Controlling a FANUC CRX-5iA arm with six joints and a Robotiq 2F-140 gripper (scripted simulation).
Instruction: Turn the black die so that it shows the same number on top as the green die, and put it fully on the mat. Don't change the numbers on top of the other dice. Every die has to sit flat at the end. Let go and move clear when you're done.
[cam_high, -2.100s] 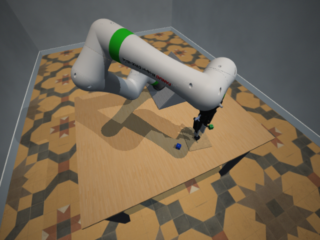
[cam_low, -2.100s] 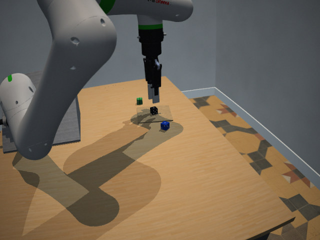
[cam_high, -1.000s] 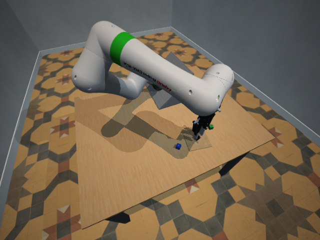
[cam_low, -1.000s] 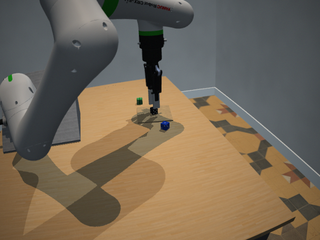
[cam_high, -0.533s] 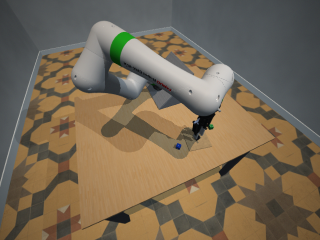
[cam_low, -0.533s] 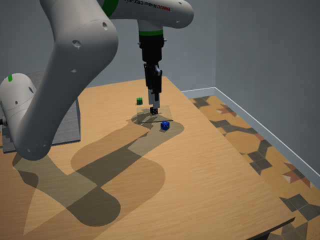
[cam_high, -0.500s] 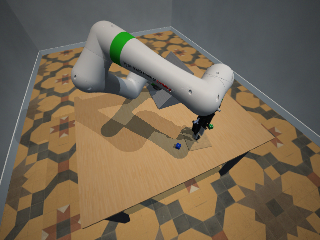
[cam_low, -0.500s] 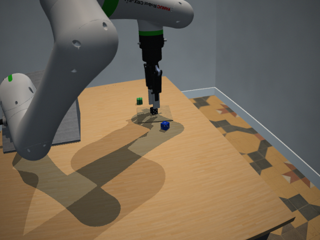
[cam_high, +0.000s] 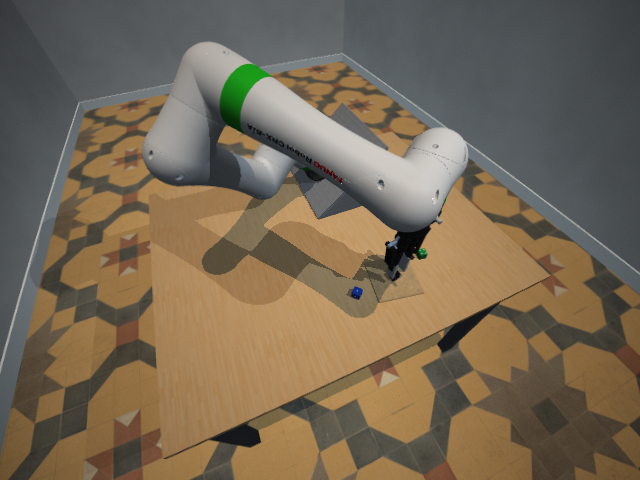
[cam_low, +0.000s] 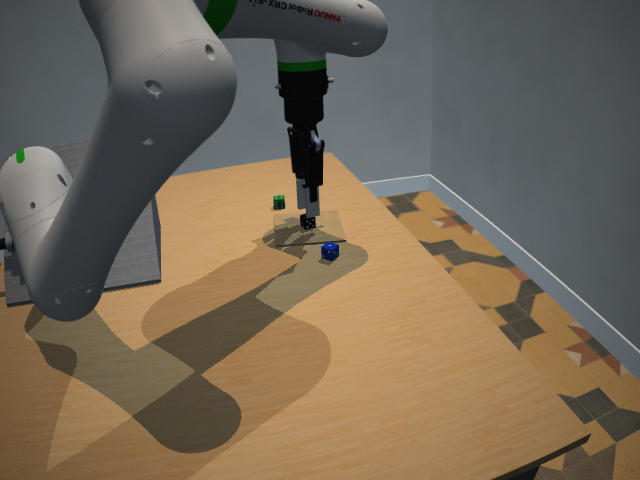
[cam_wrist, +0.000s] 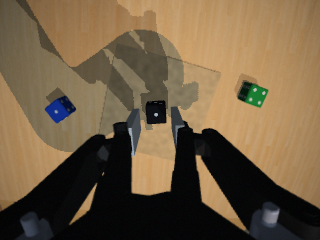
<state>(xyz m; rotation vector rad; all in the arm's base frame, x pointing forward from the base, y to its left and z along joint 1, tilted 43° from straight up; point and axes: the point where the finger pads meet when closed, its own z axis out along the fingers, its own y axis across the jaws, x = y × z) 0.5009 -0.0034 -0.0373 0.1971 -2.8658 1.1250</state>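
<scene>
The black die (cam_low: 308, 222) (cam_wrist: 155, 111) sits flat on the thin translucent mat (cam_high: 408, 290) (cam_low: 334, 221) (cam_wrist: 200, 90), with one white pip showing on top in the wrist view. My gripper (cam_high: 394, 273) (cam_low: 308, 212) (cam_wrist: 155, 118) points straight down just above it. Its fingers stand partly open on either side of the die, with a gap on each side. The green die (cam_high: 422, 253) (cam_low: 279, 202) (cam_wrist: 253, 94) lies on the table beyond the mat, with white pips on top. The blue die (cam_high: 356, 292) (cam_low: 329, 251) (cam_wrist: 60, 109) lies on the table just off the mat's other side.
A grey block (cam_high: 330, 198) (cam_low: 135, 248) at the robot's base stands at the back of the wooden table (cam_high: 248, 341) (cam_low: 392, 361). The table's right edge is close to the mat. The arm casts broad shadows across the table top.
</scene>
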